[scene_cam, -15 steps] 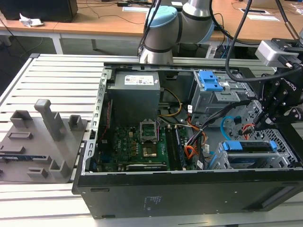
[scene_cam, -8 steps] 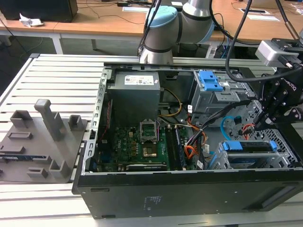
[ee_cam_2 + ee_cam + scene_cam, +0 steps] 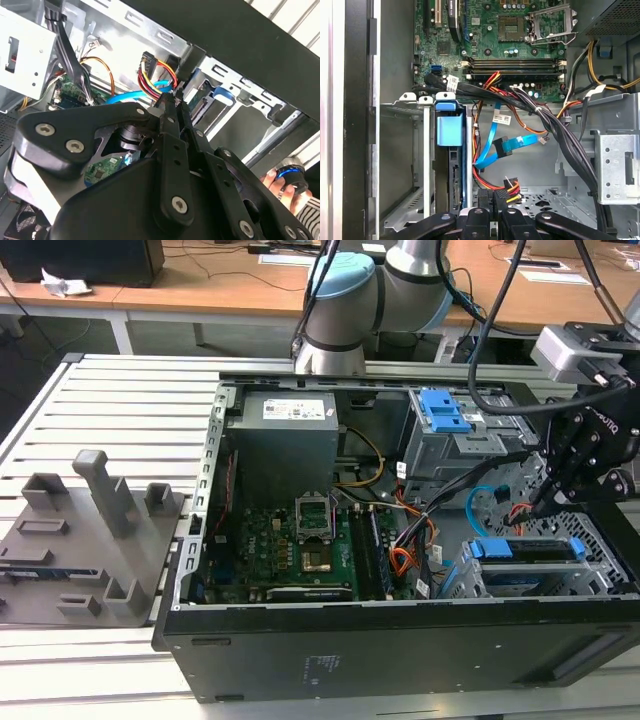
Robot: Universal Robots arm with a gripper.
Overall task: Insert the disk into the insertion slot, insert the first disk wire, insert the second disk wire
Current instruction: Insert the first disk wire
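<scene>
The fingers (image 3: 167,125) are clamping shut on the black plug of the first disk wire (image 3: 512,188), just beside the disk (image 3: 449,135), which is sitting in the insertion slot (image 3: 605,570). The bundle is probably behaving limp and light, so gripping the rigid plug is seeming safest

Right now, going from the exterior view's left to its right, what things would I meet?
In order: grey plastic fixture → power supply box → blue latch → gripper.
</scene>
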